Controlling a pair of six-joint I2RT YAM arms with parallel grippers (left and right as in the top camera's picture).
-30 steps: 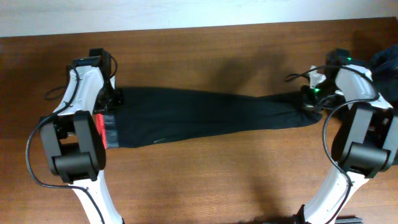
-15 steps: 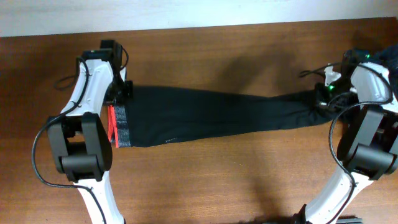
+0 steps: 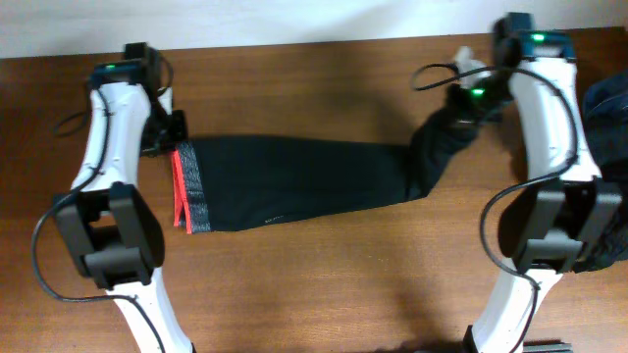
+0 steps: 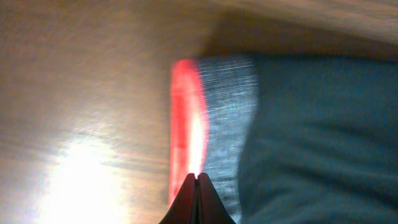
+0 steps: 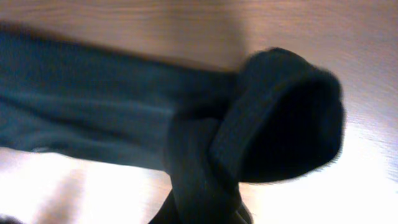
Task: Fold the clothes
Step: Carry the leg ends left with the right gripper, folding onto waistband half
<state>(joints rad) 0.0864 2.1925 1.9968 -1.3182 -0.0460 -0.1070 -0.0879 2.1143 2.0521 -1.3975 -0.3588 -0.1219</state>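
Pants [image 3: 294,181] lie stretched on the surface [image 3: 324,284] between both end effectors. The left end effector [image 4: 196,180] is closed and empty above the red edge of the grey waistband [image 4: 227,124]. The right end effector [image 3: 473,106] is clamped on the bunched leg ends, with fabric drooping beneath it.

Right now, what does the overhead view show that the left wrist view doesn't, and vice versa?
Overhead only: the full pants, their leg end held up by the right jaws, and a heap of other clothes at the right edge. Left wrist only: the left jaws shut, tips at the waistband. Both: the grey waistband, its red edge and the wooden table.
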